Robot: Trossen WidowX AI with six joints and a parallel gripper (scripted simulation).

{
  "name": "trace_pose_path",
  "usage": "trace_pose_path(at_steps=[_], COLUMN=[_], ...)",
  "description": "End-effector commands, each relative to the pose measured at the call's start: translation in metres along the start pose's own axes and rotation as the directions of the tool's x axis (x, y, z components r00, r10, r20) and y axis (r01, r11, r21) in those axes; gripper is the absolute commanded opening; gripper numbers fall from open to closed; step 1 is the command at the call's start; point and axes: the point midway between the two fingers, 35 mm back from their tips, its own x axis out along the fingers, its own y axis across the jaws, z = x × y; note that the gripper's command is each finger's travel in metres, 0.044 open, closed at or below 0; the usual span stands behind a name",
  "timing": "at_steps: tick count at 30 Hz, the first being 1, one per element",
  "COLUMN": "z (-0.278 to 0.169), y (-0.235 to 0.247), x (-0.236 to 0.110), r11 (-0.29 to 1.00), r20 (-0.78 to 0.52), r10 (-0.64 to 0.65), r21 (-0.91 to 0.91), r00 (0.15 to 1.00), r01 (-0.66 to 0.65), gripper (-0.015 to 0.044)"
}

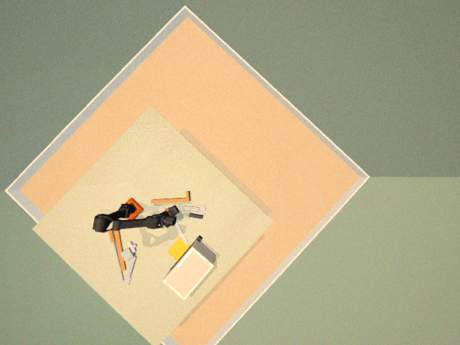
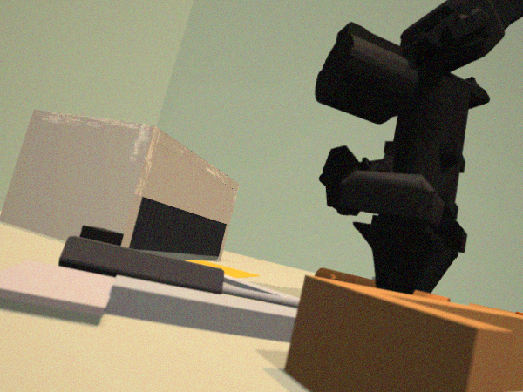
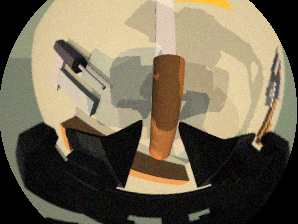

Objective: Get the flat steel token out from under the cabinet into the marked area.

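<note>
My gripper [image 1: 172, 211] [image 2: 403, 285] [image 3: 161, 124] is open, and its fingers stand apart on either side of a round orange-brown handle. The pale cabinet [image 1: 189, 272] [image 2: 109, 174] stands beyond it, with its dark vent slots [image 2: 176, 231] facing the yellow marked area [image 1: 178, 248] [image 2: 227, 269]. A thin pale stick [image 1: 182, 234] [image 2: 261, 294] [image 3: 162, 16] lies on the table and points toward the yellow area. I cannot see the steel token in any view.
A pale tool with a dark bar [image 1: 195, 211] [image 2: 139, 263] [image 3: 80, 76] lies right beside the gripper. A small dark block [image 1: 199, 238] [image 2: 101, 234] sits at the cabinet's corner. More orange and grey tools [image 1: 123, 257] lie near the arm's orange base [image 1: 134, 207].
</note>
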Motion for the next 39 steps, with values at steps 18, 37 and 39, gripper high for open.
trace_pose_path(at_steps=[18,37,39], z=[-0.0002,0.0021,0.0047], y=[0.0007,0.0008,0.0009], x=[0.0018,0.0017,0.0017], r11=[1.0,1.0,1.0], r20=[0.004,0.004,0.003], r10=[0.006,0.005,0.005], r21=[-0.002,-0.004,-0.005], r00=[1.0,1.0,1.0], r01=[-0.006,-0.005,-0.005], gripper=[0.0191,0.0,0.0])
